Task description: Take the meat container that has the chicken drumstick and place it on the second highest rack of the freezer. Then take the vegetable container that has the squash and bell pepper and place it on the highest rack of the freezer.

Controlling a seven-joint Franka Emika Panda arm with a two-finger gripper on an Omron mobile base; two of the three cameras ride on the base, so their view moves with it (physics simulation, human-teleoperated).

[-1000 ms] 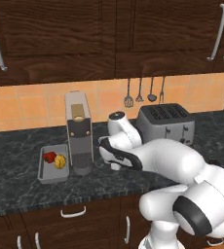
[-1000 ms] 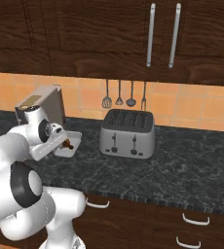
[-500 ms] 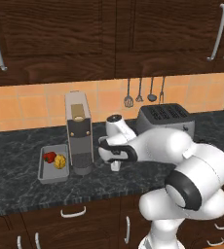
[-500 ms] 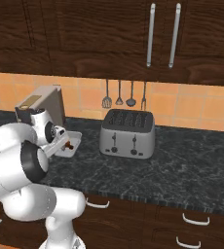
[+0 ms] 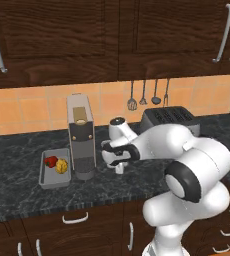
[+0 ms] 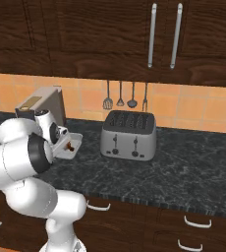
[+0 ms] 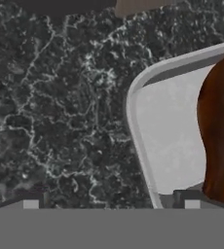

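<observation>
Hand view: gripper (image 7: 111,203) low over the meat container (image 7: 167,141), jaws spread wide and gripping nothing, one tip over the dark counter (image 7: 60,121), the other inside the tray rim beside the chicken drumstick (image 7: 220,126). Left base view: vegetable container (image 5: 53,170) with bell pepper (image 5: 50,161) and squash (image 5: 62,166) just left of the coffee machine (image 5: 81,136), meat container right of that machine, hidden behind the hand.

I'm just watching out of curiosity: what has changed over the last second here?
The arm has folded in and carried its open gripper down over the meat container, fingers straddling its rim; nothing is gripped yet. The vegetable container, coffee machine and toaster have stayed where they were.
</observation>
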